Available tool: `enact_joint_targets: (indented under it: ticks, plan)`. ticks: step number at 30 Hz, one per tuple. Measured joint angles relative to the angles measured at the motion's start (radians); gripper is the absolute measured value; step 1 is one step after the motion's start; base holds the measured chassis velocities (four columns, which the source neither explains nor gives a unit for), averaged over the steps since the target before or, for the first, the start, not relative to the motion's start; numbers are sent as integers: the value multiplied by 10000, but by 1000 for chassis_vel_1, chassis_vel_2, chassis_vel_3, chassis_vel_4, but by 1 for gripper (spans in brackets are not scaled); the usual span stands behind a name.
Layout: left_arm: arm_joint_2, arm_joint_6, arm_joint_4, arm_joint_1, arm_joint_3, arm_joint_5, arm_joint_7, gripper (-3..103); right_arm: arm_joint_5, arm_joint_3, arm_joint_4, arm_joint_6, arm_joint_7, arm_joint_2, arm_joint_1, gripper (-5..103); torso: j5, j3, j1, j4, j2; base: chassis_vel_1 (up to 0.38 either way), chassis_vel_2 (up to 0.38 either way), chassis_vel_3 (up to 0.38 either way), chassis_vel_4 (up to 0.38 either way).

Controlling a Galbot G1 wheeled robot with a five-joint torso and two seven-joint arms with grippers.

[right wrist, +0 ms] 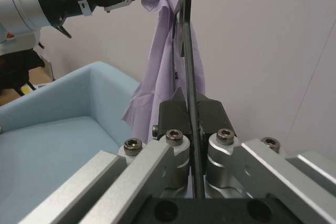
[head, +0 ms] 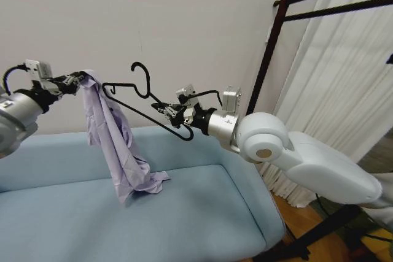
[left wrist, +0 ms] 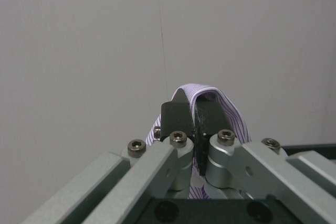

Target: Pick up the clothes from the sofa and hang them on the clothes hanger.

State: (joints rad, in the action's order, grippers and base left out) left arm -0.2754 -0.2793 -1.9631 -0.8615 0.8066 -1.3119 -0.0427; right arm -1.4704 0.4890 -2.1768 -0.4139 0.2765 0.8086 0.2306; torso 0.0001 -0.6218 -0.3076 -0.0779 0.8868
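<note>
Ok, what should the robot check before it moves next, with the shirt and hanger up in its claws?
1. Left claw shut on shirt: ok.
2. Right claw shut on hanger: ok.
3. Shirt's tail off the sofa: cannot tell.
4. Hanger's end tucked into shirt: cannot tell.
5. Rack in sight on the right: ok.
</note>
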Motion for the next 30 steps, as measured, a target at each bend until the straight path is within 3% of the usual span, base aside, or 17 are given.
enact_joint_targets:
  ticks: [30]
  plan:
    - [-51, -83, -375, -32, 94, -78, -52, 1, 532, 163, 976, -122, 717, 991, -131, 2, -1, 0, 0, 0, 0, 0, 0, 0, 0]
